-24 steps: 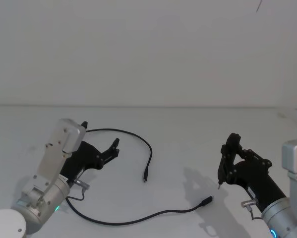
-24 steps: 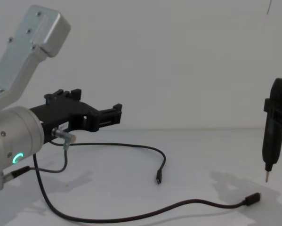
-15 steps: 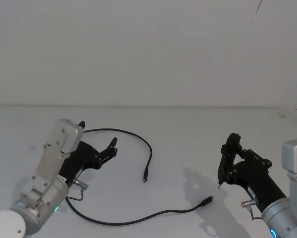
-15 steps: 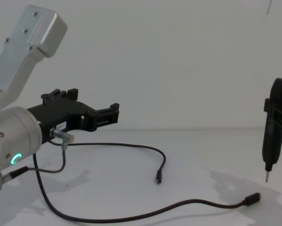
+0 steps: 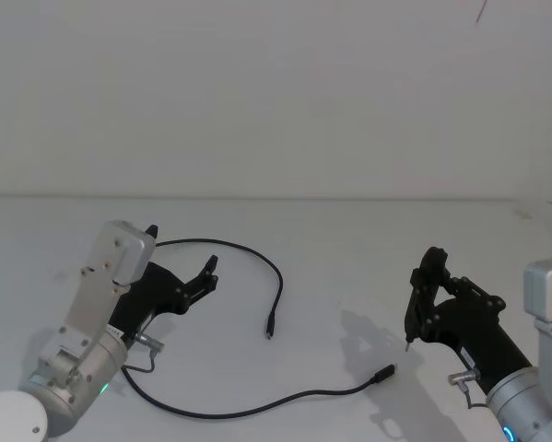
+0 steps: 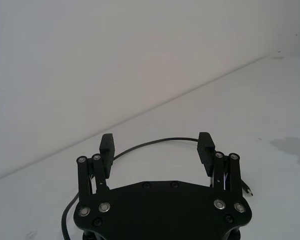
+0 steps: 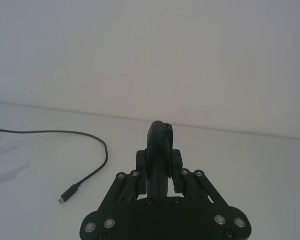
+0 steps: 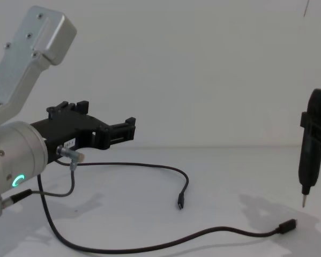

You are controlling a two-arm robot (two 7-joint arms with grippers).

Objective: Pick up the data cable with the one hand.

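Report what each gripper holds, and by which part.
The left gripper is open, holding nothing; the data cable lies on the table. The right gripper is shut on the pen-like tool, around its upper barrel.

A plain white bench (image 5: 349, 249) carries one long thin black data cable (image 5: 281, 285). The cable lies flat in a wide open loop. Its two small black plugs (image 5: 269, 330) (image 5: 383, 373) rest apart near the bench's middle.

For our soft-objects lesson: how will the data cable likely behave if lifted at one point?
Probably floppy: the data cable lies in loose curves, so its ends would likely droop. Thin, so probably light, and might slip from the open left gripper. Right gripper idles, holding a pen-like tool.
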